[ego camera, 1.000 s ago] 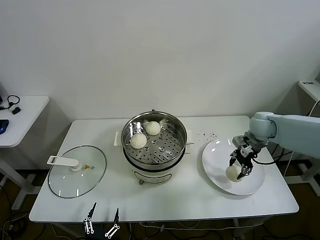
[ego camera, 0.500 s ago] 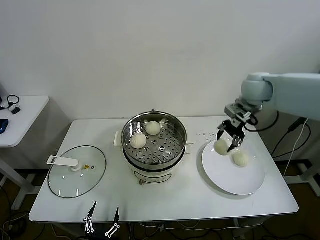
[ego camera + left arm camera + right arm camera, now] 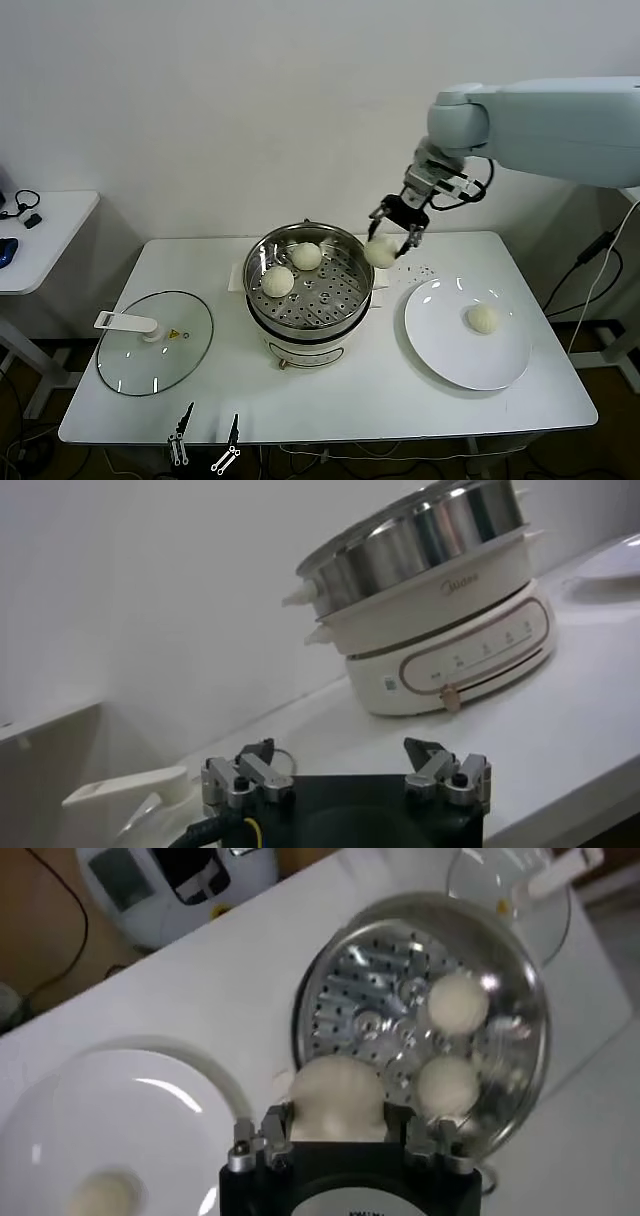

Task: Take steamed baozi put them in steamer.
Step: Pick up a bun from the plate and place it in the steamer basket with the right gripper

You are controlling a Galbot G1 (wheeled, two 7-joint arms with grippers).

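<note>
Since a second ago the right gripper (image 3: 397, 233) has lifted one round, off-white baozi (image 3: 381, 252) off the flat white plate (image 3: 440, 340) and now clamps it above the steamer's (image 3: 350, 262) 3 o'clock rim. Two smooth buns (image 3: 278, 282) sit on the shiny perforated floor; another (image 3: 482, 318) stays plated. The left gripper (image 3: 346, 776) hangs open by the tabletop (image 3: 360, 395) front edge.

A lab or test room is suggested: a plain white wall (image 3: 200, 100), a bare white surface (image 3: 330, 400), cables (image 3: 585, 265) trailing at 3 o'clock, and a side desk (image 3: 45, 235) at 9 o'clock.
</note>
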